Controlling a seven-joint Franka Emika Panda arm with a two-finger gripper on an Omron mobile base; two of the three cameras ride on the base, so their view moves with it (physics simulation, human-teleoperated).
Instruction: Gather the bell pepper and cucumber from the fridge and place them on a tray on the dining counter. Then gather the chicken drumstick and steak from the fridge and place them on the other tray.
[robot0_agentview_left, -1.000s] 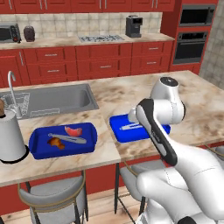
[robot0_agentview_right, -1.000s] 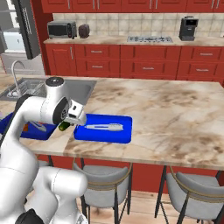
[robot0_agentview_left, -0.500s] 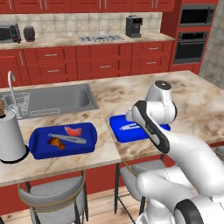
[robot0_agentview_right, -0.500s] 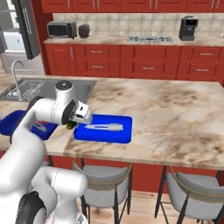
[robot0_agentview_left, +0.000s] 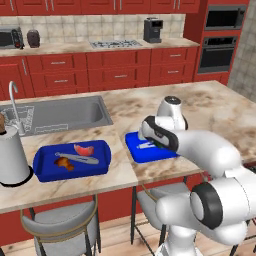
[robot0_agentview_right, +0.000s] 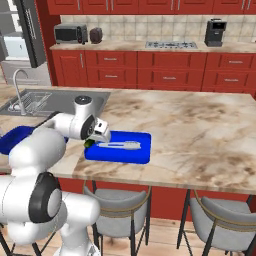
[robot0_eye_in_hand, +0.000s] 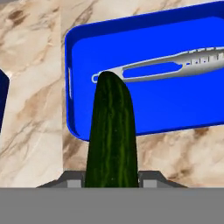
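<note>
My gripper (robot0_eye_in_hand: 111, 177) is shut on the dark green cucumber (robot0_eye_in_hand: 111, 135), which sticks out over the near left corner of a blue tray (robot0_eye_in_hand: 183, 105) on the dining counter (robot0_agentview_right: 200, 130). Grey tongs (robot0_eye_in_hand: 175, 65) lie in that tray. In the right base view the gripper (robot0_agentview_right: 96, 139) hangs at the tray's left end (robot0_agentview_right: 120, 150). A second blue tray (robot0_agentview_left: 47, 167) to the left holds the pinkish steak (robot0_agentview_left: 84, 149), the brown-orange chicken drumstick (robot0_agentview_left: 63, 162) and tongs. The fridge (robot0_agentview_right: 27, 30) stands at the far left. The bell pepper is out of view.
A steel sink (robot0_agentview_left: 60, 112) with a tap is set into the counter behind the left tray. A white roll on a dark base (robot0_agentview_left: 12, 157) stands at the counter's left end. Grey-seated stools (robot0_agentview_right: 117, 205) stand in front of the counter.
The hand with the cucumber has moved a little right, toward the tray with the tongs, and the arm's wrist has turned. The trays and food have not moved.
</note>
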